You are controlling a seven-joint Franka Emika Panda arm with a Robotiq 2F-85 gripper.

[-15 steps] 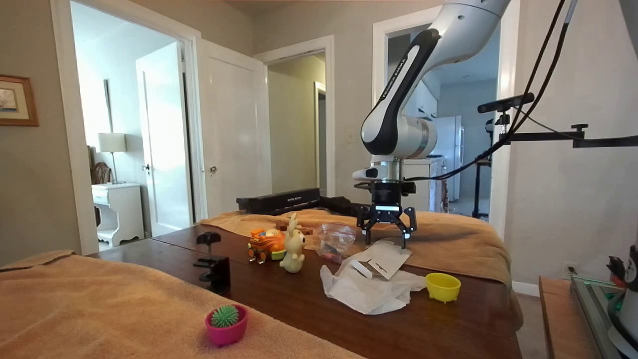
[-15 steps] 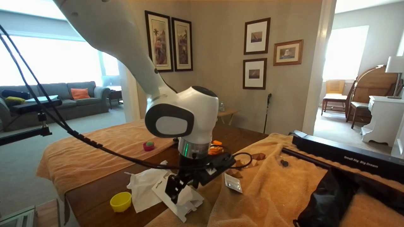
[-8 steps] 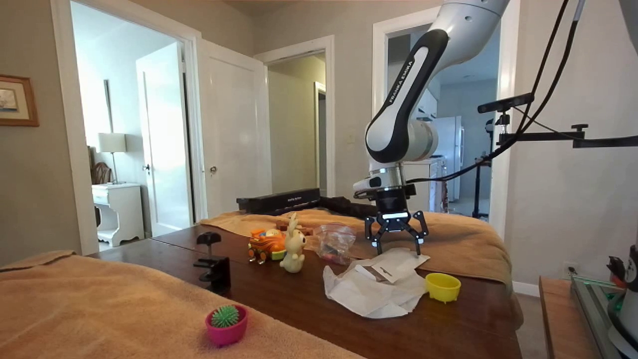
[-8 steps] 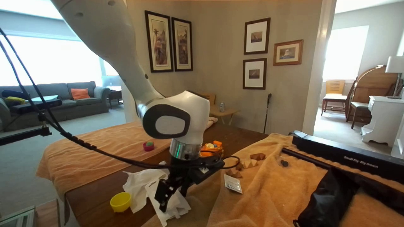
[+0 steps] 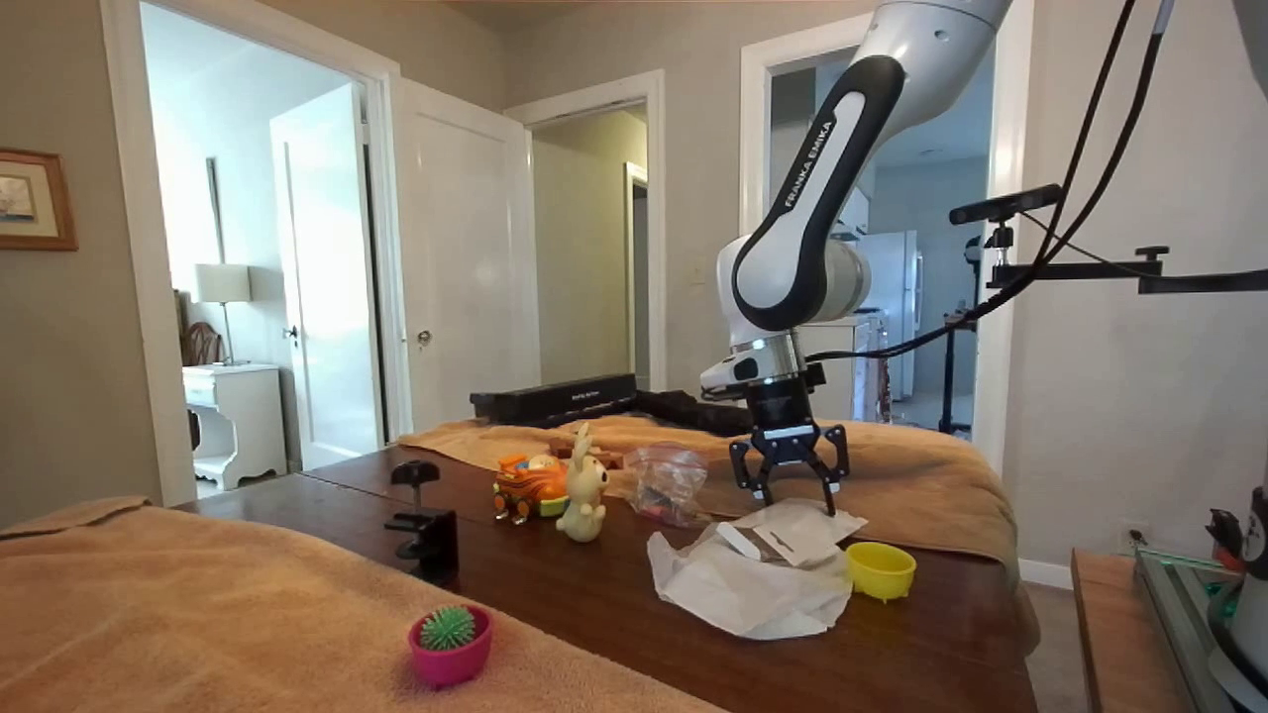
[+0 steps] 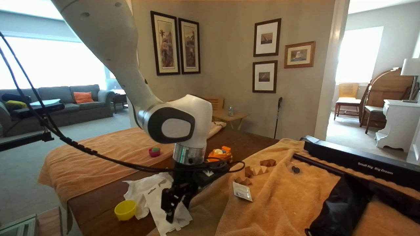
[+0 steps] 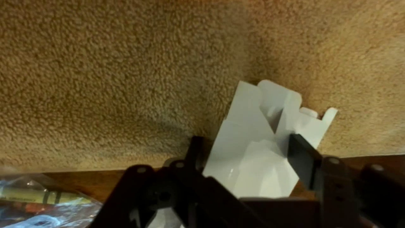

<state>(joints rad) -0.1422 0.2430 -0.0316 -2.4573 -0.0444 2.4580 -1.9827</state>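
Note:
My gripper points down, open, over a flattened white carton at the edge of the orange towel. In the wrist view the fingers straddle the carton. One finger stands beside its edge and the other is over or against its far side; whether it touches is unclear. The gripper also shows in an exterior view, low over the carton. Crumpled white paper lies partly under the carton on the dark table. A yellow footed cup stands beside the paper; it also shows in an exterior view.
A clear plastic bag, a pale rabbit toy and an orange toy car stand nearby. A black clamp and a pink pot with a green spiky ball are nearer. A long black box lies on the towel.
My gripper has moved down and toward the yellow cup. The carton and the white paper have slid the same way, close to the cup. The fingers remain open.

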